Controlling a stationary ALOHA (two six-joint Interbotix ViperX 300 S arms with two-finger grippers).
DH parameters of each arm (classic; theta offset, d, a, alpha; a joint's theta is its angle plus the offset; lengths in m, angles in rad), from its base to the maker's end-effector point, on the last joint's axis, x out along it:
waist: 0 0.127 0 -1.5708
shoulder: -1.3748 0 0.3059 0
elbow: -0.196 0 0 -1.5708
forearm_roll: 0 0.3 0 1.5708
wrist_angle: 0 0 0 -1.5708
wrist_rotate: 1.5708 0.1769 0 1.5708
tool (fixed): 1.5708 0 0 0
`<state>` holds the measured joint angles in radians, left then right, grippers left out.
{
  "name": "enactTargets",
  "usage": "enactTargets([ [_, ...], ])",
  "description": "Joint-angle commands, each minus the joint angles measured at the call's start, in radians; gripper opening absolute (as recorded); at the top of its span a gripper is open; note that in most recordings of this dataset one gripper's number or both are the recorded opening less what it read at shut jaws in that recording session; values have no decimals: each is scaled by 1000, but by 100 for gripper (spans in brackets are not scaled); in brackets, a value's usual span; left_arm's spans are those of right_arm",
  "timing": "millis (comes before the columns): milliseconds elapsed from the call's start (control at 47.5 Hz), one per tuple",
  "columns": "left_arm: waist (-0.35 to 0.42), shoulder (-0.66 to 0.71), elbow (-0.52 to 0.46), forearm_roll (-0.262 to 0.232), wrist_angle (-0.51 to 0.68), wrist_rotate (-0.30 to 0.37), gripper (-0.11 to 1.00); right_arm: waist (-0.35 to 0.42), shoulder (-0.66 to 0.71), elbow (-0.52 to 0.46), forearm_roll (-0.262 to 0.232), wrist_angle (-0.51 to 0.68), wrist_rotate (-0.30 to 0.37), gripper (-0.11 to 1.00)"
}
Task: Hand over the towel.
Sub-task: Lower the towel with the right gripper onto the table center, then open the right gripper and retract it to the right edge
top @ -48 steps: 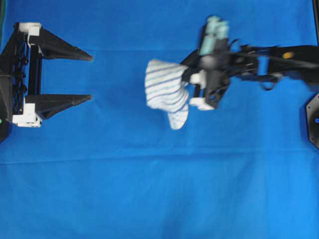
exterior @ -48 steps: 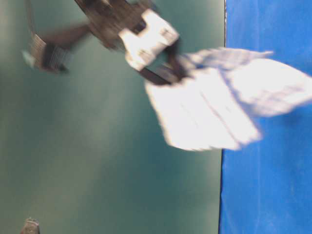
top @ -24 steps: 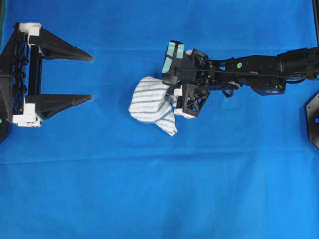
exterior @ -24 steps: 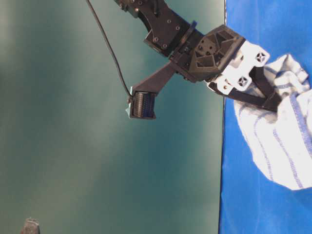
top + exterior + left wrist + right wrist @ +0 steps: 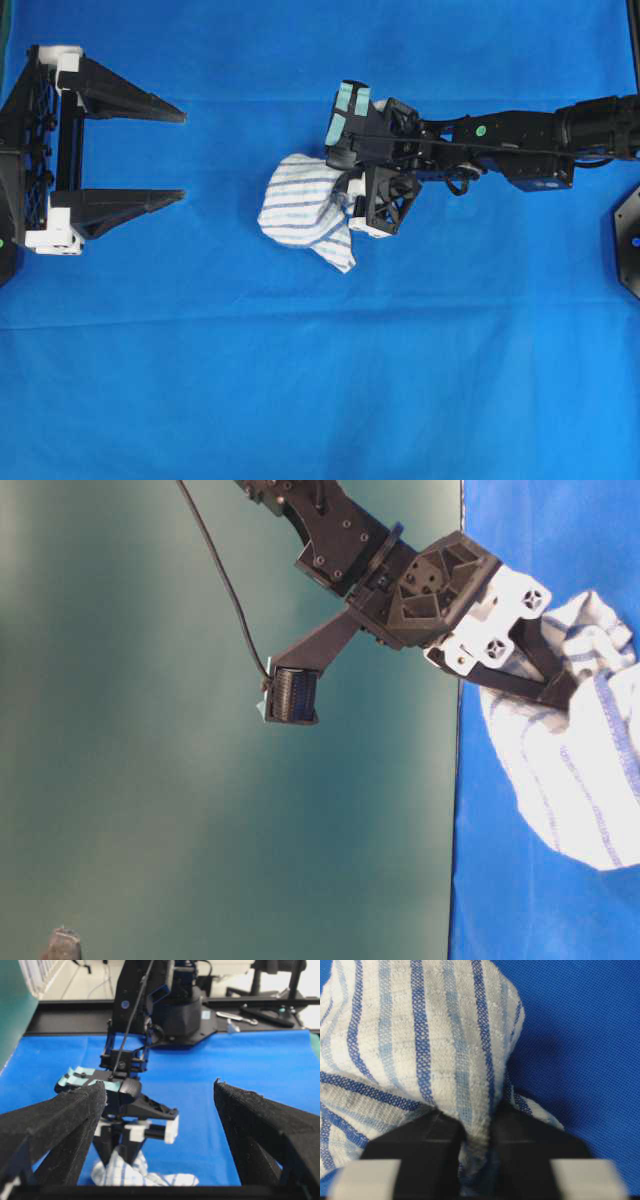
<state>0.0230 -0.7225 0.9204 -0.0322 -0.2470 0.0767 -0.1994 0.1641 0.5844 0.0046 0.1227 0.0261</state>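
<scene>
The right tool [image 5: 345,205] pinched a fold of the towel [image 5: 300,205], which lay bunched on the blue sheet [image 5: 320,380] mid-counter. The left tool [image 5: 150,150] waited well apart at the left, jaws wide, empty. I judged the handover already made

A blue sheet [image 5: 300,380] covers the work surface, showing faint crease lines. A dark green backdrop [image 5: 200,810] stands beside it. Beyond the sheet's far edge, a black bench [image 5: 70,1020] carries a metal tool [image 5: 237,1016].
</scene>
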Motion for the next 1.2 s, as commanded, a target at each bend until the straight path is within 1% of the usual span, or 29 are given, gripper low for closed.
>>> enactTargets([
  [0,2,0,-12,0,-11,0,93,3,-54,-5,3,-3,0,44],
  [42,0,0,-12,0,-11,0,93,5,-72,0,3,-5,0,57],
  [63,2,0,-12,0,-11,0,93,3,-87,5,3,-3,0,62],
  [105,2,0,-12,0,-11,0,93,5,-115,9,3,-5,0,69],
  [147,0,0,-12,-2,-11,0,93,5,-144,15,2,-3,0,72],
  [210,0,0,-12,0,-11,0,93,5,-204,28,3,-3,0,70],
  [421,0,0,-12,-2,-11,0,93,5,-413,81,3,-32,0,71],
  [505,2,0,-12,0,-11,0,93,11,-497,118,2,-86,-2,71],
  [568,2,0,-12,0,-11,2,93,14,-569,160,0,-150,-3,71],
  [737,2,0,-12,2,-11,2,93,17,-695,256,-2,-299,-6,71],
  [989,2,0,-8,2,-11,2,93,37,-785,350,-2,-397,-6,71],
  [1178,2,0,-6,2,-11,2,93,41,-784,356,-3,-420,-3,71],
])
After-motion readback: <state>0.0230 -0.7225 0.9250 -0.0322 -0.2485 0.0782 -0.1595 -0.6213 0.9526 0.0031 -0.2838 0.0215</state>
